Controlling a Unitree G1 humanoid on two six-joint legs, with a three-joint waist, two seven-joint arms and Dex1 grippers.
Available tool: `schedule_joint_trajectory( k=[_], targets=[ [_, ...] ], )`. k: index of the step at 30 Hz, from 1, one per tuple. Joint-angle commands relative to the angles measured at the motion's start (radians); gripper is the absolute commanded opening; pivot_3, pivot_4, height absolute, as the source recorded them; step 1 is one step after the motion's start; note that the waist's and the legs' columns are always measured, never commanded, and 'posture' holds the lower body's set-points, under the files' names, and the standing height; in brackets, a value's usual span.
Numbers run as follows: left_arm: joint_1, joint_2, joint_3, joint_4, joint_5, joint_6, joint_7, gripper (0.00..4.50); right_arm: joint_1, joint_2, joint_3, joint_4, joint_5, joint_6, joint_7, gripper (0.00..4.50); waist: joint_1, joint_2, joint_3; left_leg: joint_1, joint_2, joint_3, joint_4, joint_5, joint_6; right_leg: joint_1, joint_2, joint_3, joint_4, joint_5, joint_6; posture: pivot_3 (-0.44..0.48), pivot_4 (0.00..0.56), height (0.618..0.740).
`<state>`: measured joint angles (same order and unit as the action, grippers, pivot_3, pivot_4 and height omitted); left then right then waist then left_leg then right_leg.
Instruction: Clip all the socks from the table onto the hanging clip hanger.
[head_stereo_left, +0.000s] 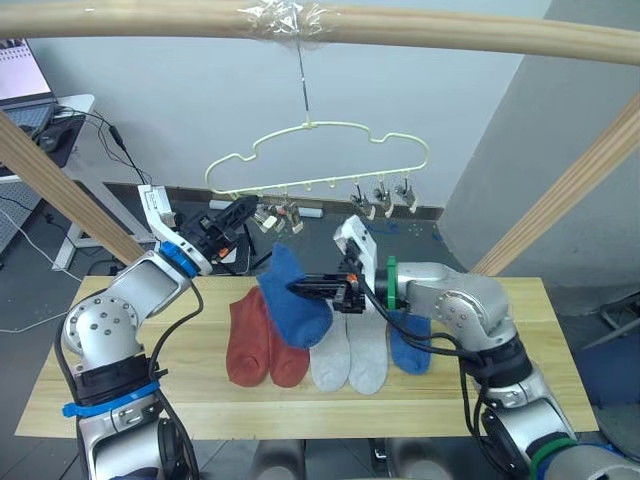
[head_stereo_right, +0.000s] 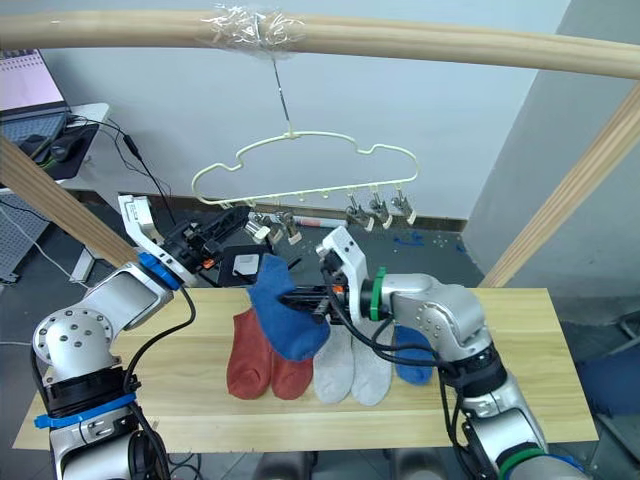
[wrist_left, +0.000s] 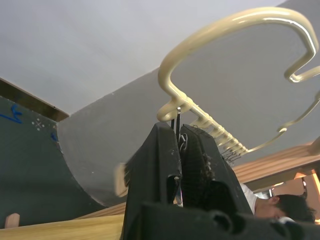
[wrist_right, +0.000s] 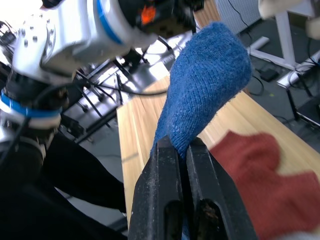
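The pale-yellow clip hanger (head_stereo_left: 320, 160) hangs by its hook from the top wooden pole. My left gripper (head_stereo_left: 238, 211) is raised to the hanger's left end and shut on one of its small metal clips (wrist_left: 178, 131). My right gripper (head_stereo_left: 302, 288) is shut on a blue sock (head_stereo_left: 292, 300), holding it above the table (head_stereo_left: 500, 395) just below the clips. Lying side by side on the table are two rust-red socks (head_stereo_left: 255, 345), two light grey socks (head_stereo_left: 350, 355) and another blue sock (head_stereo_left: 408, 348), partly hidden behind my right arm.
Round wooden poles (head_stereo_left: 470, 35) frame the table overhead and slant down at both sides. Several free clips (head_stereo_left: 382, 195) hang along the hanger's right half. A desk with a laptop (head_stereo_left: 20, 75) and cables stands far left. A person's head (wrist_left: 280, 207) shows in the left wrist view.
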<state>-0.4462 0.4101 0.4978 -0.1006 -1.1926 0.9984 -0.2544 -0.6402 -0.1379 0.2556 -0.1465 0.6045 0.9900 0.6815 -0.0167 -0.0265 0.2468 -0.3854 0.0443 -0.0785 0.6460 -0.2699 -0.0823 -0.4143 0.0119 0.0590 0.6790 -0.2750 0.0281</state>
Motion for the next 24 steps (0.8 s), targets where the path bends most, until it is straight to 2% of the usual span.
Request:
schedule_joint_trajectory(
  k=[1,12,24],
  targets=[
    [-0.001,-0.001,0.006,-0.074,-0.067,-0.005,0.011,0.05,-0.041,0.046,-0.032,0.033,0.018,-0.026,-0.004,0.01,0.004,0.000,0.000,0.000,0.000,0.000,0.000,0.000,0.000,0.000,0.000,0.000,0.000,0.000,0.000,0.115,0.228,0.740],
    [0.026,0.018,-0.003,-0.106,-0.157,-0.001,0.051,0.05,-0.068,0.075,-0.046,0.106,0.006,-0.040,0.008,0.01,0.020,0.000,0.001,-0.002,0.000,-0.001,0.000,0.000,0.000,-0.001,0.000,-0.002,0.000,0.000,0.000,0.128,0.239,0.740],
    [0.039,0.039,-0.033,-0.115,-0.185,-0.007,0.053,0.05,-0.086,0.074,-0.059,0.134,0.006,-0.055,0.009,0.01,0.020,-0.001,0.003,-0.006,0.000,-0.002,0.000,0.000,0.000,-0.005,0.000,-0.002,0.001,0.000,0.000,0.131,0.249,0.740]
  ],
)
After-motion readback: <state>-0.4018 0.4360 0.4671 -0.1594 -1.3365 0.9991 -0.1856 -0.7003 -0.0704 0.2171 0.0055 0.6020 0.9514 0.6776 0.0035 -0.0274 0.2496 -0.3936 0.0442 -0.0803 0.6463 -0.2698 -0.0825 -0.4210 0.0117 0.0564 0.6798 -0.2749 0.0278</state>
